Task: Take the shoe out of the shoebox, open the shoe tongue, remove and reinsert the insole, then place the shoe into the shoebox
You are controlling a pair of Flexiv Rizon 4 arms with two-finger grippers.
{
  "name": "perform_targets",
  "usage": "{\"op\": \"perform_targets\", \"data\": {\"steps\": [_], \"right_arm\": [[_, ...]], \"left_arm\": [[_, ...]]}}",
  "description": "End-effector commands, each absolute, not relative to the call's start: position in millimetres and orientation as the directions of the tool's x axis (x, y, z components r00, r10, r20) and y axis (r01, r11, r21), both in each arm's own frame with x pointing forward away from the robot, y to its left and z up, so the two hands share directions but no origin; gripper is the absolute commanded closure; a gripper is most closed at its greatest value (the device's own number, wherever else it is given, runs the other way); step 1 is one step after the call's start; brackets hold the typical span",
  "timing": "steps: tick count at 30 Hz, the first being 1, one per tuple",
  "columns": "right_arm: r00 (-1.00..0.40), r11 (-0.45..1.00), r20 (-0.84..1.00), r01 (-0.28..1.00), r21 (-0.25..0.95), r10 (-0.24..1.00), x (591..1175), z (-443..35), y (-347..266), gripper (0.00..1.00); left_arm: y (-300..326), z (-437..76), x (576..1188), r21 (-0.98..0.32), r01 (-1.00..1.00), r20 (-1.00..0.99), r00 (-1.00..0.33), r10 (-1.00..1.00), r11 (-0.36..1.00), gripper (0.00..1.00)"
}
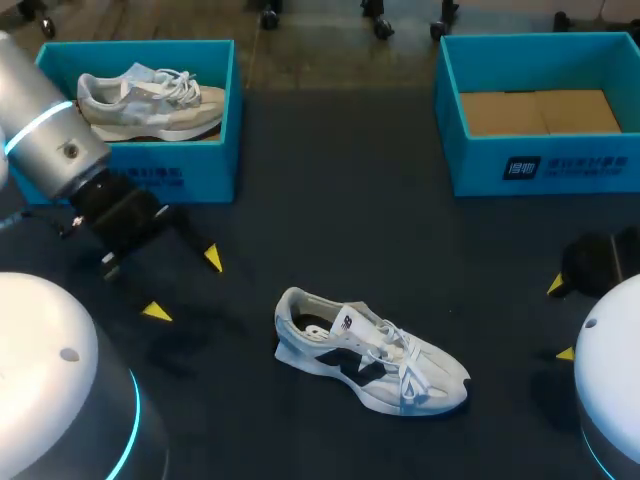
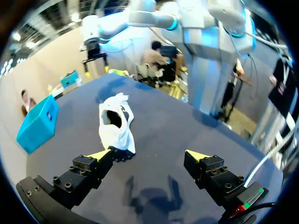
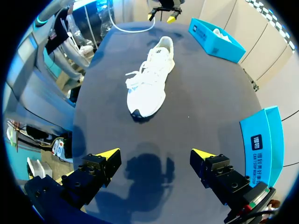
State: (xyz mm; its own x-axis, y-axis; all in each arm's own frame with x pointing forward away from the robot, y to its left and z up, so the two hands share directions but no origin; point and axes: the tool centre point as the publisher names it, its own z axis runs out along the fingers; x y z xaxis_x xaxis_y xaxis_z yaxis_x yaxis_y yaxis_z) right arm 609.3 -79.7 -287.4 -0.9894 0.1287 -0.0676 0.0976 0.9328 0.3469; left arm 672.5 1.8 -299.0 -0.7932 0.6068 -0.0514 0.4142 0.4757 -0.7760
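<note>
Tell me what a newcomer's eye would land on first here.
A white and black shoe stands on its sole in the middle of the dark table, outside both boxes. At the far edge stand two teal boxes: the left box holds a pale shoe, the right box shows only its cardboard floor. The left gripper and right gripper hang open on either side, clear of the shoe.

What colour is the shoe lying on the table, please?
The shoe is white with black side panels; the head view shows it best.
</note>
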Motion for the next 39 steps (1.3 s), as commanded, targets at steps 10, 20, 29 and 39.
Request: {"op": "perform_targets", "data": {"steps": [10,20,29,39], "right_arm": [[-0.989,0.934,-0.071,0.098,0.344,0.13,608,-288,-79,0.0],[-0.989,0.934,-0.071,0.098,0.344,0.13,608,-288,-79,0.0],[-0.989,0.934,-0.071,0.098,0.344,0.13,608,-288,-79,0.0],[-0.989,0.934,-0.071,0.098,0.344,0.13,608,-288,-79,0.0]], "left_arm": [[12,-347,694,-0.92,0.177,0.002,-0.89,0.455,0.35,0.0],[8,-353,707,-0.937,0.089,0.055,-0.917,0.395,0.337,0.0],[6,-359,708,-0.941,0.076,0.05,-0.933,0.357,0.33,0.0],[9,-383,700,-0.971,-0.053,0.121,-0.95,0.289,0.232,0.0]]}}
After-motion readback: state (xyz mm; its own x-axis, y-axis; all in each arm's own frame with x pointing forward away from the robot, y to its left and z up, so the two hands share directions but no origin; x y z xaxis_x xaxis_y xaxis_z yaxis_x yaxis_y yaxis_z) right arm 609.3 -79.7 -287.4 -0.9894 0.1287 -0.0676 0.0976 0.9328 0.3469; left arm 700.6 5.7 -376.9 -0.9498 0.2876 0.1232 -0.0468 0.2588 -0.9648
